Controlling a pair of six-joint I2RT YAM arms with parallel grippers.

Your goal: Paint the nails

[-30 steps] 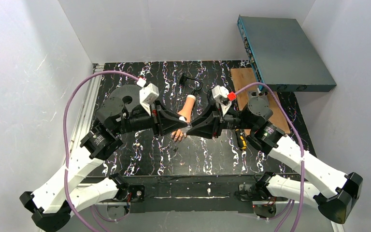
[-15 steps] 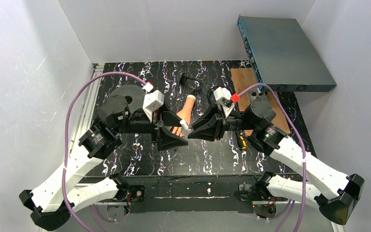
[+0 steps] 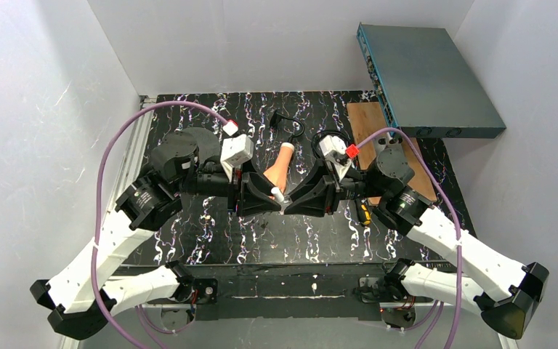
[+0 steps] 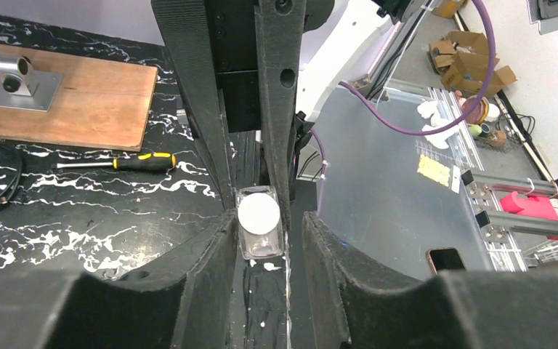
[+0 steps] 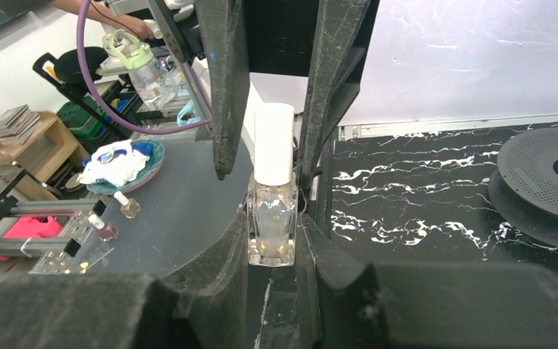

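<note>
A small clear glass polish bottle (image 5: pixel 270 233) with a white cap (image 5: pixel 273 142) is held off the mat between the two grippers. My right gripper (image 5: pixel 272 218) is shut on the glass body. My left gripper (image 4: pixel 261 218) faces it, jaws apart on either side of the cap (image 4: pixel 259 213), with a gap on one side. In the top view the two grippers (image 3: pixel 272 198) (image 3: pixel 292 203) meet tip to tip over the mannequin hand (image 3: pixel 282 161). Only its flesh-coloured forearm shows; its fingers and nails are hidden under the grippers.
A blue-grey box (image 3: pixel 425 69) sits at the back right above a wooden board (image 3: pixel 367 127). A yellow-handled screwdriver (image 3: pixel 363 212) lies right of centre. A black disc (image 3: pixel 189 145) lies at the left. A black cable (image 3: pixel 287 123) lies behind the hand.
The left gripper opened wide half a second ago and has since partly closed around the bottle's cap. The right gripper kept hold of the bottle and shifted slightly toward the near side.
</note>
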